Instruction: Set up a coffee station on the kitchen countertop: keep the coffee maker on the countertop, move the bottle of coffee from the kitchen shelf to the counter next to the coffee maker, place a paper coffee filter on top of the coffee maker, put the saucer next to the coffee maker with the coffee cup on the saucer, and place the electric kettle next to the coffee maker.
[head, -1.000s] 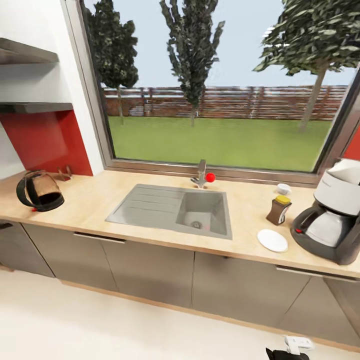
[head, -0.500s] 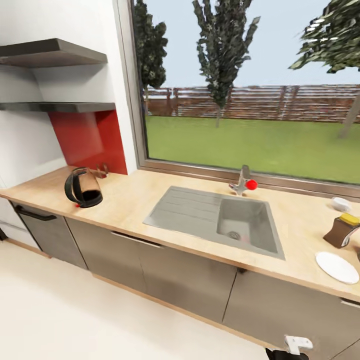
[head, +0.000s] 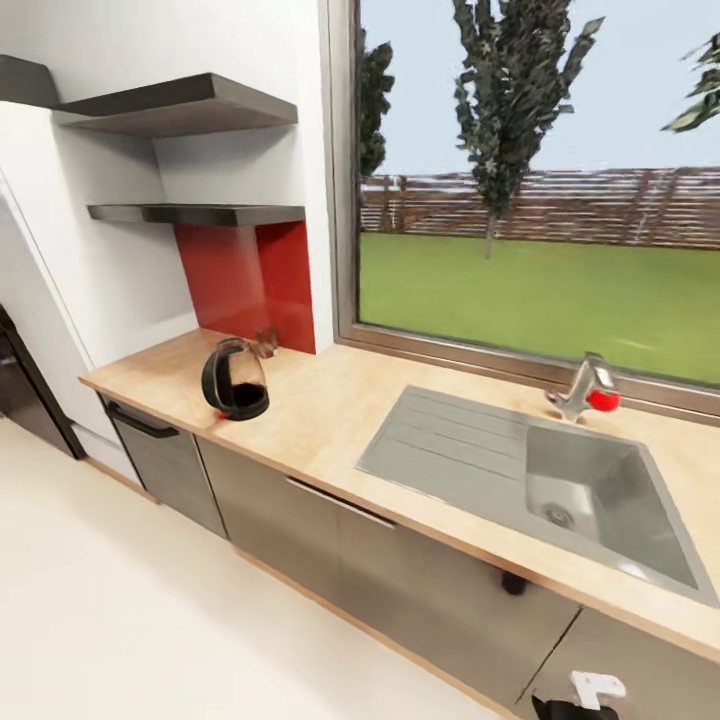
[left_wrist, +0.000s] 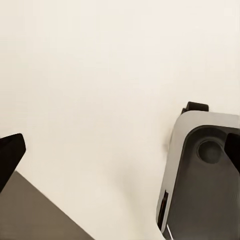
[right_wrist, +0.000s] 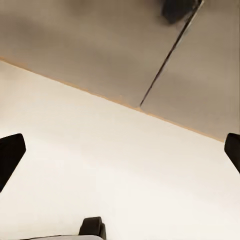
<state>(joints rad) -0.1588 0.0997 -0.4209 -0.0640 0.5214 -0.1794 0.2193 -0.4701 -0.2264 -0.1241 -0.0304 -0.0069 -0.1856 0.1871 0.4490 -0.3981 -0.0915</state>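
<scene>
The electric kettle (head: 235, 379) stands upright on the countertop (head: 340, 420) at 9 o'clock from the steel sink (head: 535, 480), below the shelves (head: 195, 213). Left gripper (left_wrist: 120, 155) fingers: spread wide above floor. Right gripper (right_wrist: 120, 152) fingers: likewise apart, facing the cabinet fronts (right_wrist: 100, 45).

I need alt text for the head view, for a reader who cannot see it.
An electric kettle stands on the kitchen countertop below two wall shelves, left of the steel sink and its tap. A wide window shows grass and trees.
</scene>
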